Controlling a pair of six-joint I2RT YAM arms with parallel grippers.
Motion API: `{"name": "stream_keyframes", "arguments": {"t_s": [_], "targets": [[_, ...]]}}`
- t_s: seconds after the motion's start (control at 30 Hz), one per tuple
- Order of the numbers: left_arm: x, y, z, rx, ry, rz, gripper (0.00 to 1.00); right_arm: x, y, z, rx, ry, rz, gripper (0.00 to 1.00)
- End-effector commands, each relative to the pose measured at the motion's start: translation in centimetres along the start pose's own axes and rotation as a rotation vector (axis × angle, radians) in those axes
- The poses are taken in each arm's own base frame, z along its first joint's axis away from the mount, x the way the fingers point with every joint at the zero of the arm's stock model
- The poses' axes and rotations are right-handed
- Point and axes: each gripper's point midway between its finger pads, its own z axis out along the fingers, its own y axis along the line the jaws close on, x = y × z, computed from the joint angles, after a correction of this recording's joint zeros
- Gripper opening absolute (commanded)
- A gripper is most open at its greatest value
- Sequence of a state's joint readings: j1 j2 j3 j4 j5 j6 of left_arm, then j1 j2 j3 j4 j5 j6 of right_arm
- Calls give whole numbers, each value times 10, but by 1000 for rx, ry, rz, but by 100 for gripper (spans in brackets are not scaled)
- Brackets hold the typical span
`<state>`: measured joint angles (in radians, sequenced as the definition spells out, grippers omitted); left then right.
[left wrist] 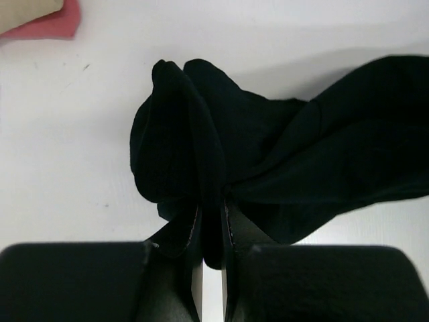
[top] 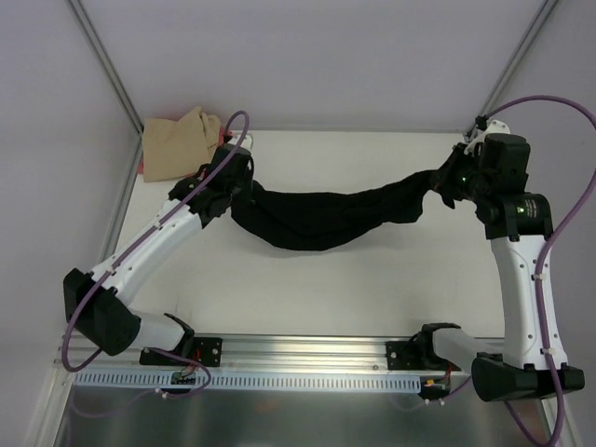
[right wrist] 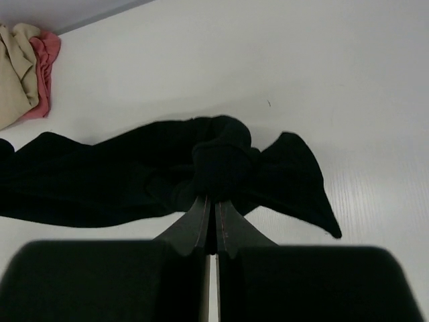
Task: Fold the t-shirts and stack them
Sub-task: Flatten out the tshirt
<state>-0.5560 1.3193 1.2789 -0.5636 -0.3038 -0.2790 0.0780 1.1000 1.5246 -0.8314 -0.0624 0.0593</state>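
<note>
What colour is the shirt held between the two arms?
The t-shirt is black, clearest in the top external view.

The black shirt (left wrist: 322, 154) bunched between the left gripper's (left wrist: 213, 225) jaws hides their tips. Beyond and left of them, the pink-red shirt (left wrist: 57, 23) runs off-frame, partly under the tan shirt (left wrist: 27, 10).

Black t-shirt (top: 321, 222) sags in a band from left gripper (left wrist: 213, 231) to right gripper (right wrist: 213, 204), barring the middle of the table (top: 372, 298). Bare surface lies on the near and far sides of it. Tan t-shirt (top: 175, 144), heaped over a pink-red t-shirt (right wrist: 47, 67), blocks the far-left corner.
</note>
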Motion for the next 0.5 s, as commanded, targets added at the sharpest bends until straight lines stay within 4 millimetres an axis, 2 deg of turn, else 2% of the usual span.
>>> {"name": "stream_keyframes", "arguments": {"t_s": [0.0, 0.07, 0.1, 0.13, 0.17, 0.2, 0.23, 0.27, 0.3, 0.33, 0.47], "targets": [[-24, -14, 22, 71, -65, -43, 0, -24, 7, 3, -64, -118, 10, 1], [12, -11, 45, 46, 31, -43, 0, -7, -2, 13, -60, -84, 46, 0], [11, -13, 46, 53, 28, -45, 0, -10, -3, 10, -60, -100, 54, 0], [33, -10, 52, 45, 74, -48, 7, -1, -4, 14, -67, -79, 64, 1], [39, -10, 55, 49, 75, -56, 29, 2, -4, 14, -70, -79, 70, 1], [47, -9, 54, 53, 78, -64, 39, 4, -5, 14, -70, -79, 70, 1], [69, -4, 58, 42, 114, -74, 51, 9, -6, 14, -71, -72, 72, 0], [72, -3, 59, 45, 106, -83, 73, 10, -6, 15, -72, -70, 69, 1], [78, -2, 58, 47, 108, -90, 77, 11, -6, 14, -73, -68, 70, 1], [91, 1, 60, 43, 132, -94, 79, 11, -6, 14, -76, -67, 68, 0], [100, 3, 60, 42, 141, -104, 73, 8, -4, 10, -81, -72, 65, 0]]}}
